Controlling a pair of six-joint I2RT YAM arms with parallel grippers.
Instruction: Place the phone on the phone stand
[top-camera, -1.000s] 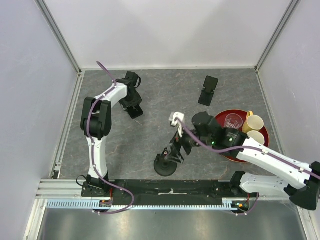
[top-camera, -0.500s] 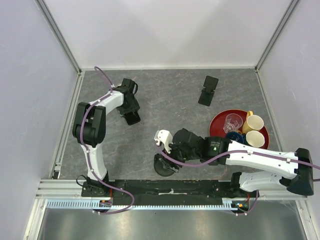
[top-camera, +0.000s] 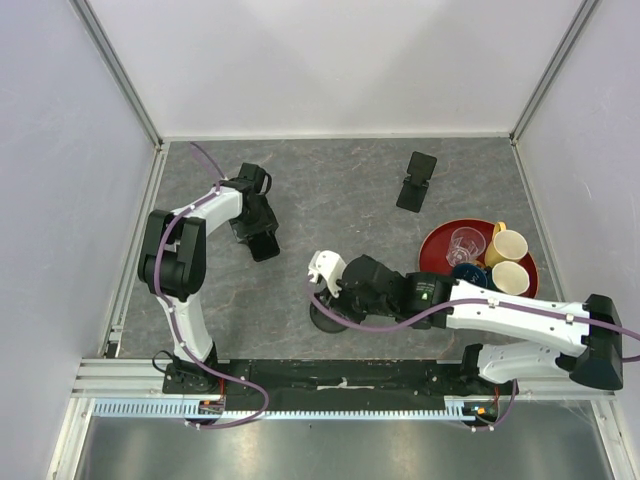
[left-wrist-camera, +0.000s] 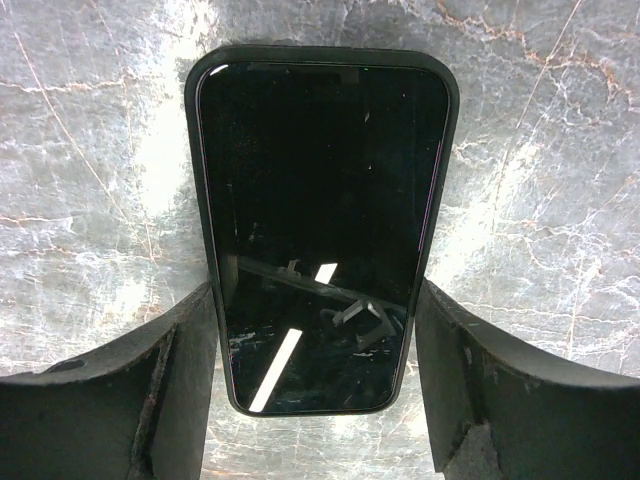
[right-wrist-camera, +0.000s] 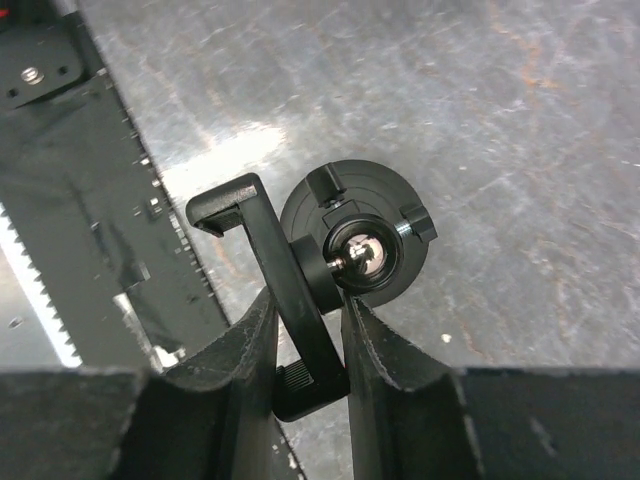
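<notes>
While left gripper (left-wrist-camera: 318, 340) clamped glossy black round-cornered phone (left-wrist-camera: 320, 200) above grey marbled tabletop (left-wrist-camera: 530, 150), right gripper (right-wrist-camera: 308, 345) pinched matte black phone stand (right-wrist-camera: 350, 250) cradle arm, disc base beside toothed rail (right-wrist-camera: 70, 170). Phone well apart, leftward. Red tray (top-camera: 434, 238), yellow mugs (top-camera: 508, 245), clear glass (top-camera: 464, 240) behind right arm.

Both arms wear the same kit: the left arm (top-camera: 192, 305) and right arm (top-camera: 520, 318) show glossy white link shells between chunky black joint housings, with a purple cable (top-camera: 205, 160) trailing along each and a tiny green light (top-camera: 423, 292) glowing on the right one. Up close, the left fingers (left-wrist-camera: 110, 400) are matte black with brownish scuffs, and the right fingers (right-wrist-camera: 400, 410) are just as dark and grainy.
</notes>
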